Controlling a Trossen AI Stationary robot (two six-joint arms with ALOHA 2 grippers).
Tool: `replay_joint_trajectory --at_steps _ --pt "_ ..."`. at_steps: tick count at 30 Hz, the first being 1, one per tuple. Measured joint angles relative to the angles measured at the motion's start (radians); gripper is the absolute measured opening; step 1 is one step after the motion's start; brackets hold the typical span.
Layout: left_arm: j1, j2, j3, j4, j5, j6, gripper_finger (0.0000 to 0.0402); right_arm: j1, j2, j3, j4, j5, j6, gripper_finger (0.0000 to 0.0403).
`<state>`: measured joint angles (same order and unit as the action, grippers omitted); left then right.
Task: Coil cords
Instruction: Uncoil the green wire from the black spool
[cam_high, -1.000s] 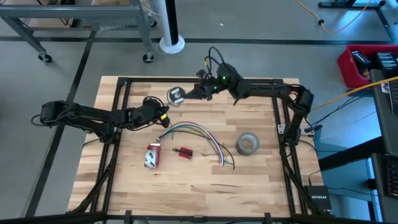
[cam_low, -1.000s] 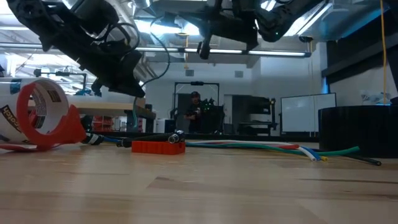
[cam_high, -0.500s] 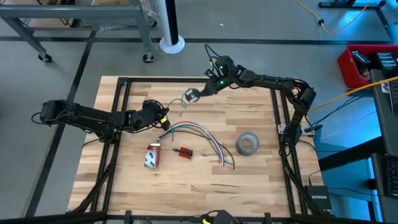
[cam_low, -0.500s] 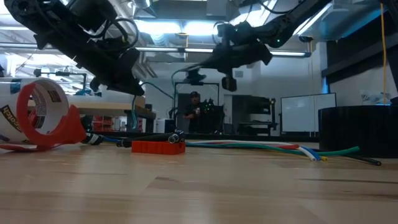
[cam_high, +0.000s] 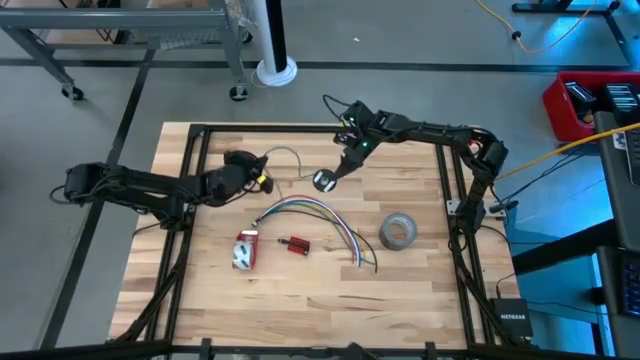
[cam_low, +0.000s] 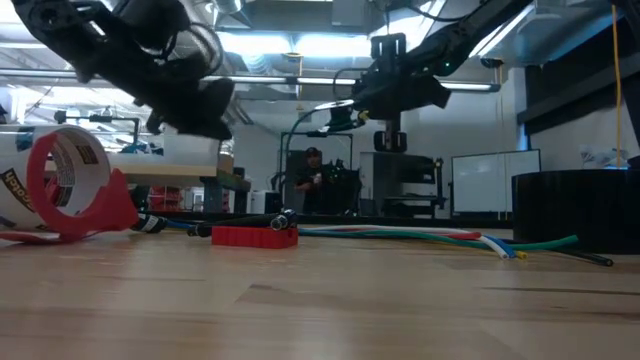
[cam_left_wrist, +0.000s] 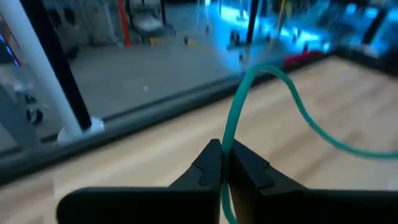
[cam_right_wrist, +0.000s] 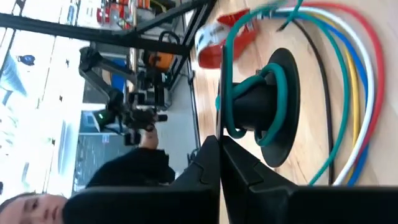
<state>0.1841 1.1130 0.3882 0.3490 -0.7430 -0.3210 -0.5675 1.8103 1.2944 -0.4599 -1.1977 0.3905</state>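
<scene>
A thin teal-green cord (cam_high: 285, 152) runs in a slack arc above the table from my left gripper (cam_high: 258, 168) to a small black spool (cam_high: 323, 180), where it is wound around the hub (cam_right_wrist: 261, 102). My left gripper (cam_left_wrist: 222, 155) is shut on the cord. My right gripper (cam_high: 337, 168) is shut on the spool over the far middle of the table. In the low view both grippers are up in the air, the left gripper (cam_low: 200, 115) and the right gripper (cam_low: 388, 120). My left gripper pinches the single strand of cord (cam_left_wrist: 229, 134) between its two fingertips. The cord rises out of the fingers and curves away, clear of the table and slack. My right gripper pinches the rim of one thin flange of the spool (cam_right_wrist: 219, 127) between its two fingers, which lie flat on either face of it. The spool is lifted clear of the table and hangs below the fingers (cam_low: 390, 140).
A fan of coloured wires (cam_high: 315, 212) lies mid-table, with a small red connector (cam_high: 295, 244) and a red tape dispenser (cam_high: 245, 250) nearer the front. A grey tape roll (cam_high: 398, 231) sits to the right. A person (cam_low: 315, 180) stands in the room beyond.
My right gripper has carried the spool from beside my left gripper toward the table's right and then near edge, turning and sinking as it went. The stretch of cord between the two grippers has grown longer. My left gripper has stayed shut on the cord.
</scene>
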Motion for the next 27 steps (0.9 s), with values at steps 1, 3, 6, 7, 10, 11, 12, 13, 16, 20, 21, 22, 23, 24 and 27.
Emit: replay_joint_trajectory --at_steps 1,3,6,7,10,11,12,13,16,20,21,22,23,24,27 --pt "0.012 0.0 0.0 0.042 0.003 0.024 0.0007 0.01 0.0 -0.002 -0.011 -0.005 -0.011 0.0001" --pt "0.037 0.0 0.0 0.11 0.009 0.062 0.0007 0.037 0.0 -0.002 -0.016 -0.023 -0.041 0.0001" --pt "0.082 0.0 0.0 0.155 0.042 0.091 0.0007 0.084 0.0 -0.002 -0.008 -0.027 -0.077 0.0001" --pt "0.098 0.001 0.0 0.157 0.061 0.092 0.0007 0.099 0.0 -0.002 -0.008 -0.027 -0.083 0.0001" --pt "0.147 0.017 0.0 0.158 0.106 0.092 0.0007 0.147 0.0 -0.002 0.003 -0.027 -0.085 0.0001" --pt "0.161 0.028 0.0 0.158 0.117 0.092 0.0007 0.162 0.0 -0.002 0.009 -0.026 -0.085 0.0001" --pt "0.174 0.04 0.0 0.159 0.129 0.092 0.0007 0.179 0.0 -0.002 0.021 -0.026 -0.085 0.0001" --pt "0.186 0.052 0.0 0.157 0.141 0.094 0.0007 0.193 0.0 -0.002 0.036 -0.026 -0.085 0.0001" --pt "0.214 0.088 0.0 0.152 0.174 0.113 0.0009 0.228 0.0 0.001 0.066 -0.036 -0.084 0.0001" --pt "0.243 0.111 0.0 0.125 0.183 0.1 0.0038 0.25 0.0 0.021 0.066 -0.043 -0.083 0.0001" --pt "0.25 0.11 0.0 0.114 0.183 0.089 0.0051 0.25 0.0 0.027 0.066 -0.043 -0.082 0.0001" --pt "0.257 0.108 0.0 0.104 0.183 0.073 0.0066 0.249 0.0 0.034 0.065 -0.043 -0.082 0.0001" --pt "0.264 0.105 0.0 0.087 0.183 0.058 0.0081 0.248 0.0 0.041 0.065 -0.042 -0.082 0.0001" --pt "0.271 0.103 0.0 0.078 0.182 0.038 0.0098 0.247 0.0 0.048 0.065 -0.04 -0.082 0.0001" --pt "0.286 0.103 0.0 0.078 0.182 -0.002 0.0148 0.237 0.0 0.071 0.066 0.004 -0.085 0.0001"
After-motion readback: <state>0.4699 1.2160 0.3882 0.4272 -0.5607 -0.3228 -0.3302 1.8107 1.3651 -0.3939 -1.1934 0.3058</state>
